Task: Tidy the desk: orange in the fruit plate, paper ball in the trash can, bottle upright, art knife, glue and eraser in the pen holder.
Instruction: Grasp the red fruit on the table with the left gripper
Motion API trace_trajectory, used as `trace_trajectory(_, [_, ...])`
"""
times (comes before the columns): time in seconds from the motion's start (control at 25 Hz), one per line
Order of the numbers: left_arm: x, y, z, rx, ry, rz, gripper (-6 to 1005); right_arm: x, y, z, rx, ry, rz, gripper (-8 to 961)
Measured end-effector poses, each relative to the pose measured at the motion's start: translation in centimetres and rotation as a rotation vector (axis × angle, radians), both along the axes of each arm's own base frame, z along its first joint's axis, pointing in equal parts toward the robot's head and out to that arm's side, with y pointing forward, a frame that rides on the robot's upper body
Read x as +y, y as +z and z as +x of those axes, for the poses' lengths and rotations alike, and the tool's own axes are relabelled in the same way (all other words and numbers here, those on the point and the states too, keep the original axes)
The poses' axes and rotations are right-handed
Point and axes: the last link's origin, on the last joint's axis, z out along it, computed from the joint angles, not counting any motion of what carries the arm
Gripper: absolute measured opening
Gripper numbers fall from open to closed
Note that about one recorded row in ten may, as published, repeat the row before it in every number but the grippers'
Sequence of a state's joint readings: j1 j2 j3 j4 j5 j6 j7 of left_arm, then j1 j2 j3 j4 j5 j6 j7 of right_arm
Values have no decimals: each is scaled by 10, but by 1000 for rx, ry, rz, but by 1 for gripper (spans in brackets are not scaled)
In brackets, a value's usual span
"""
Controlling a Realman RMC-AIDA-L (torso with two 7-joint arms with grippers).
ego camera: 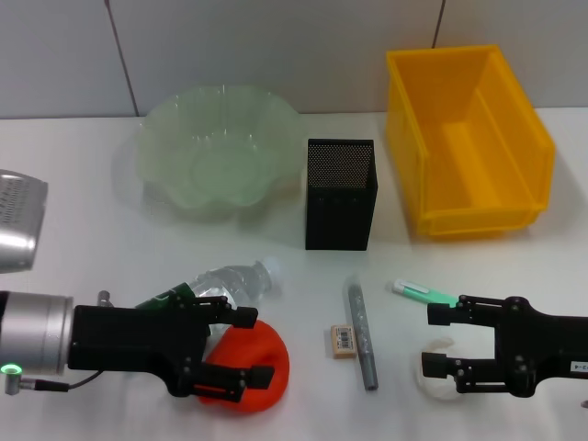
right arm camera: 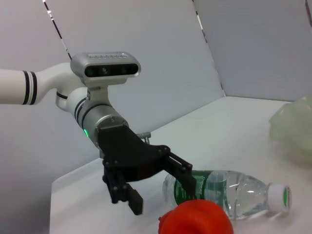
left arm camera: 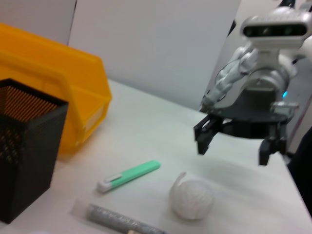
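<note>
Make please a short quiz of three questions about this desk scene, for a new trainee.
1. True or false: the bottle stands upright.
2. Which thing does the open left gripper straddle? A the orange, B the eraser, C the pen holder
3. Fill in: the paper ball lies under the open ____ gripper.

Key: 1 false, it lies on its side; 2 A; 3 right.
</note>
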State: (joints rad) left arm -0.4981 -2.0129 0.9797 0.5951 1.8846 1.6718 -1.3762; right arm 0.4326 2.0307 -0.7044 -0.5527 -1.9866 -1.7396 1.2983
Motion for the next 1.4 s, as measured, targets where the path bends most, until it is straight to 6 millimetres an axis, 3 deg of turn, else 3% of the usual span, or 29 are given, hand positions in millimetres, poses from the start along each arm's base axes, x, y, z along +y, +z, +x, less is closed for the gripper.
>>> trace_trajectory(0.48, [11,-20,-6,163,-25,20,861,2,2,-1,4,-14,0,768])
trace_trajectory(0.88, [15,-23,-4,229,-65,5,857,3,2,-2,10,-22,-4,767])
trace_trajectory(1.4, [15,-22,-4,226,-69,7,236,4,2,-3,12,-21,-7,765])
